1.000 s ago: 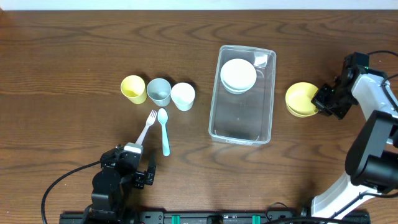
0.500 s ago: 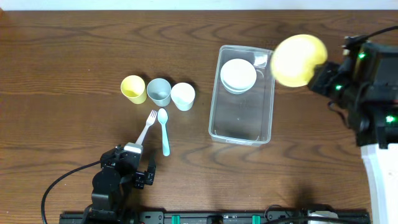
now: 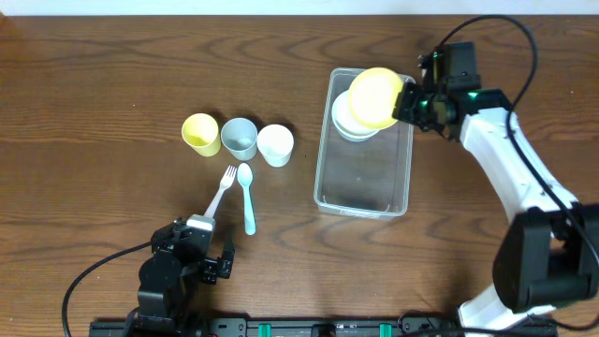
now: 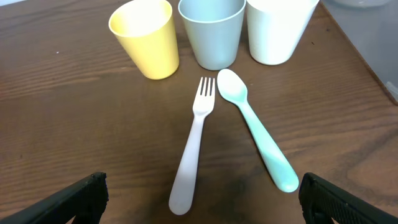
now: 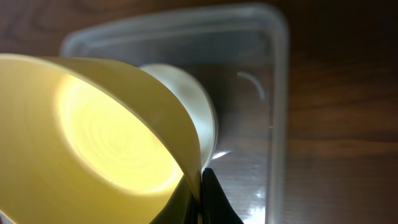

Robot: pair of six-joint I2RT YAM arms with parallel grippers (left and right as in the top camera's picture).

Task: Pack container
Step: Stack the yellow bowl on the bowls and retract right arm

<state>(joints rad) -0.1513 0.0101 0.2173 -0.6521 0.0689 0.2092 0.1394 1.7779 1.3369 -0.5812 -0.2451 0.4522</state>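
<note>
Over the wooden table (image 3: 94, 94), the right end effector (image 3: 406, 100) clamps a yellow bowl (image 3: 374, 97) above the container (image 3: 363, 187), its rim pinch visible wrist-side and from overhead.

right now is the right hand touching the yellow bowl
Touching. The right wrist view shows the right hand pinching the rim of the yellow bowl between its fingers. The overhead view agrees: the bowl sits at that hand's tip.

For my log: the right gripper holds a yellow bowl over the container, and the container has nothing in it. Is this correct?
Not quite. The container is not empty: a white bowl sits in its far end, as the overhead view shows. The right gripper does hold the yellow bowl over it.
</note>
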